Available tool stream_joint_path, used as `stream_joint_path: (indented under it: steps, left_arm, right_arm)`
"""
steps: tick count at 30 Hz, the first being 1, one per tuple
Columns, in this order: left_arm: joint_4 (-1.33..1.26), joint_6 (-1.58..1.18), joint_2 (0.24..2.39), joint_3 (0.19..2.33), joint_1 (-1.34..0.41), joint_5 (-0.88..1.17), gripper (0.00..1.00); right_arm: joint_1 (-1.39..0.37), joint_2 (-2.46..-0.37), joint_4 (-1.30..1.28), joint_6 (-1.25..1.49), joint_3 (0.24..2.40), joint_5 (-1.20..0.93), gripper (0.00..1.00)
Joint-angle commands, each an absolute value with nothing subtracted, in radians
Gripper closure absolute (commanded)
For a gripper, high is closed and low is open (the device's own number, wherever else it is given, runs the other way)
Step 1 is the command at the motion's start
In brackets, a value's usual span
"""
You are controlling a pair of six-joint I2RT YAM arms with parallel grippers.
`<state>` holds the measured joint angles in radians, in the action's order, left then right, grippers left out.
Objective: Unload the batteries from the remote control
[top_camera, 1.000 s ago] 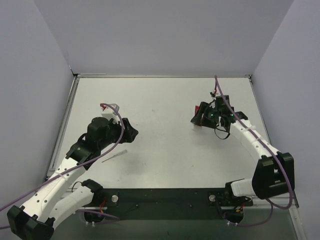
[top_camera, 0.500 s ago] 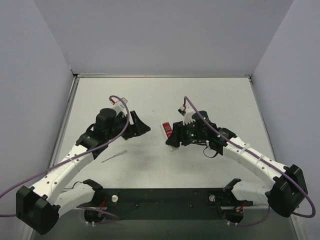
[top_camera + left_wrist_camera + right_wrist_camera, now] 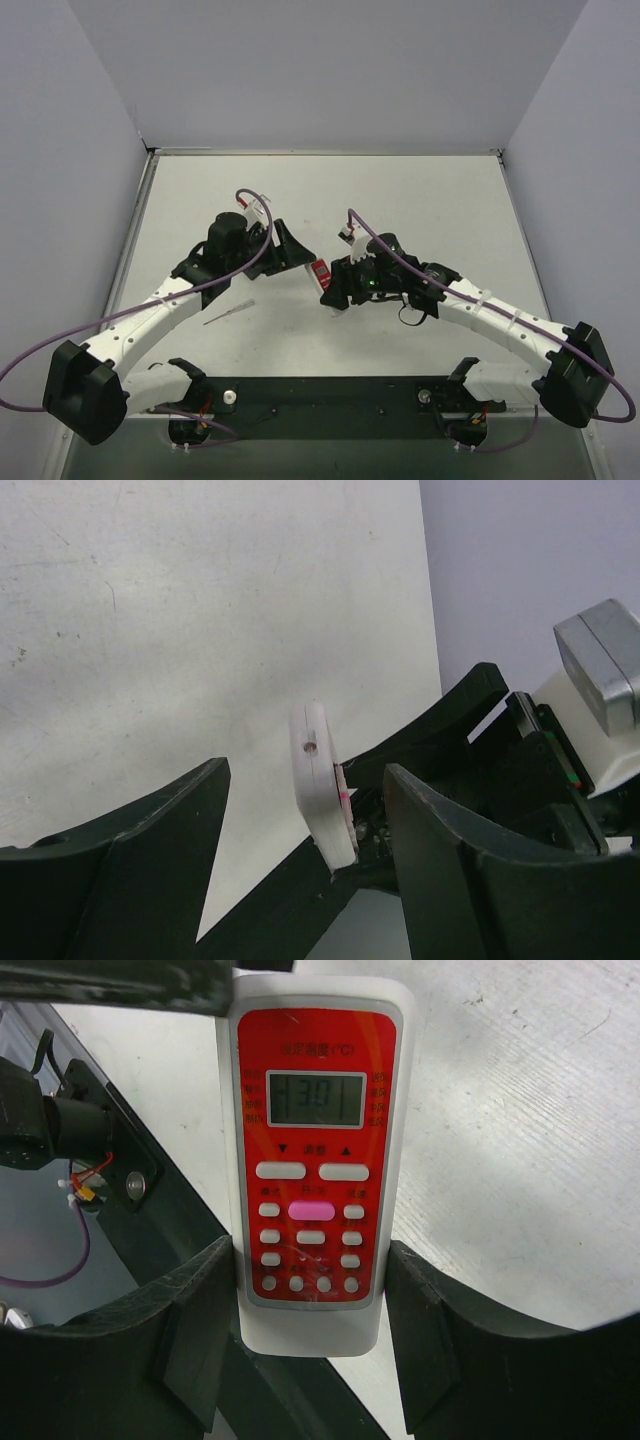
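Gripping red-faced white remote (image 3: 310, 1140) by long edges with right pincer (image 3: 310, 1300), hung it above middle of surface (image 3: 400, 190). Had left pincer (image 3: 305, 775) open astride remote's far end, gaps both sides. Batteries hidden.

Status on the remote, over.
Right gripper shut on remote control. Left gripper open at its top end, no contact seen. Batteries not in view. Nothing blocking.

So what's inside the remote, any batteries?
Nothing inside shows. The remote, in the right gripper, shows only its red button face and white edge; its back is hidden.
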<state>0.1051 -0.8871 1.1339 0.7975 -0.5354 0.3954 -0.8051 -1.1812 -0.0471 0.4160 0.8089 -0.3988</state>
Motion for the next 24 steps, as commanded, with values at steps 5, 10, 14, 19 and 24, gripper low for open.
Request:
stream_joint_path:
  steps: [5, 10, 14, 19, 24]
  left_arm:
    - [0.083, -0.945, 1.189, 0.785, -0.558, 0.440, 0.39]
    - [0.047, -0.976, 1.184, 0.765, -0.558, 0.462, 0.73]
    - [0.078, -0.980, 1.198, 0.787, -0.558, 0.468, 1.00]
    - [0.106, -1.020, 1.201, 0.799, -0.557, 0.448, 1.00]
    - [0.141, -1.054, 1.186, 0.819, -0.555, 0.402, 1.00]
  right_arm:
    - [-0.854, -1.195, 0.005, 0.426, 0.861, -0.318, 0.80]
    - [-0.870, -1.207, 0.005, 0.426, 0.864, -0.256, 0.73]
    - [-0.903, -1.209, -0.077, 0.400, 0.884, -0.157, 0.54]
    - [-0.994, -1.201, -0.159, 0.328, 0.923, 0.101, 0.24]
    - [-1.184, -1.221, -0.175, 0.198, 0.927, 0.415, 0.27]
